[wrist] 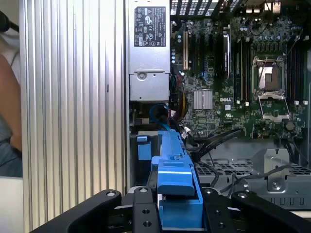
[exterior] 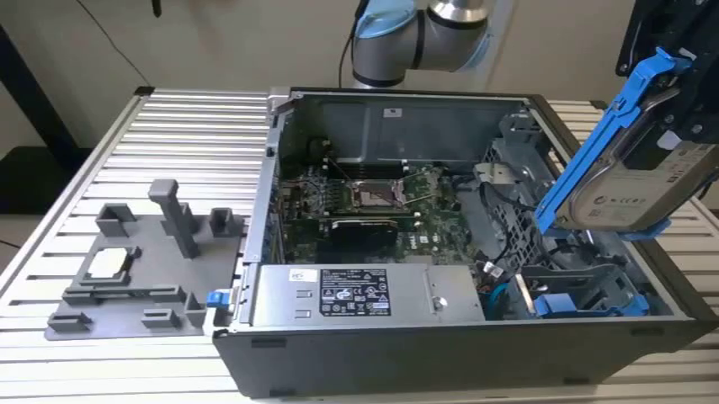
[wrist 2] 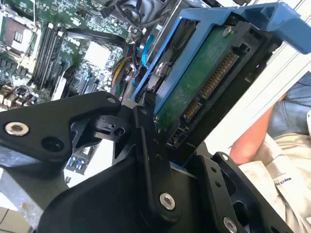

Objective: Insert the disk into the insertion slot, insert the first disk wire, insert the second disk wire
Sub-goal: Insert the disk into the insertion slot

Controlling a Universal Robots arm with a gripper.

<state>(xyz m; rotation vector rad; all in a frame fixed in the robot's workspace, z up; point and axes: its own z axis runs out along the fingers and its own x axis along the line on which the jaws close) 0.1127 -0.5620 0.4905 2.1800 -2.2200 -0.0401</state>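
Gripper (wrist: 171, 201) clamps disk (exterior: 627, 185), tilted above computer case (exterior: 450, 353).

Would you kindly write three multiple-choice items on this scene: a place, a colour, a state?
1. Where is the disk? A) on the table B) held above the open computer case C) on the power supply
2. Its carrier frame is: A) red B) yellow C) blue
3. The gripper is: A) shut on the disk B) open, apart from it C) shut on a cable
Answers: B, it hangs tilted over the case; C, the frame is bright blue; A, both wrist views show it clamping the frame.
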